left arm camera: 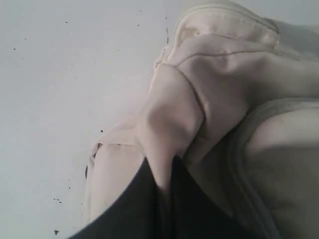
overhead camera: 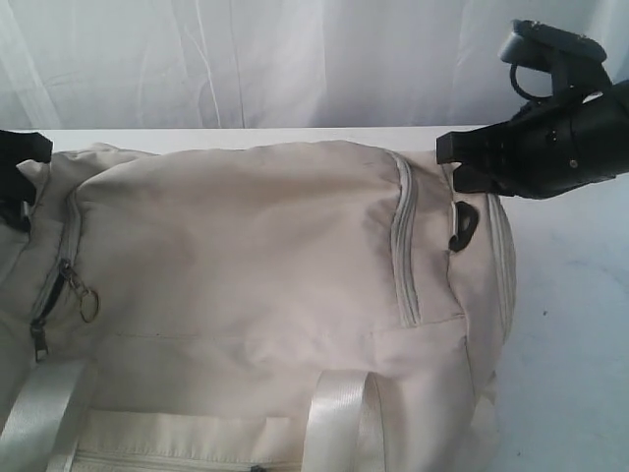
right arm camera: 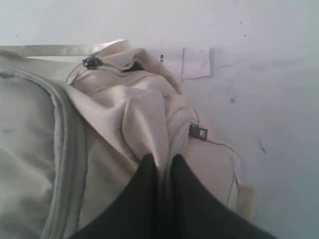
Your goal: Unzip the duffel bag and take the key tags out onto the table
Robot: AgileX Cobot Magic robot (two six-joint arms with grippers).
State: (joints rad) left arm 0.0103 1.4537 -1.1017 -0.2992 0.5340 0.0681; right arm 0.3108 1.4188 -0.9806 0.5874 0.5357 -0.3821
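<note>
The cream duffel bag (overhead camera: 246, 226) lies on the white table (overhead camera: 570, 324) and fills most of the exterior view. My left gripper (left arm camera: 162, 167) is shut on a fold of the bag's cream fabric at its left end; in the exterior view only a black part of that arm shows at the edge (overhead camera: 22, 162). My right gripper (overhead camera: 454, 157) pinches a fold of fabric at the bag's right end, and the right wrist view shows its fingers (right arm camera: 160, 160) closed on that fold. A zip pull (overhead camera: 67, 270) with a metal ring (overhead camera: 89, 305) hangs on a partly open zip at the left. The key tags are hidden.
A closed side zip (overhead camera: 405, 246) runs down the bag's right part, with a black D-ring (overhead camera: 462, 224) beside it. Shiny webbing handles (overhead camera: 334, 413) lie at the front. Bare tabletop (overhead camera: 580, 393) shows to the right of the bag; a white curtain (overhead camera: 295, 59) hangs behind.
</note>
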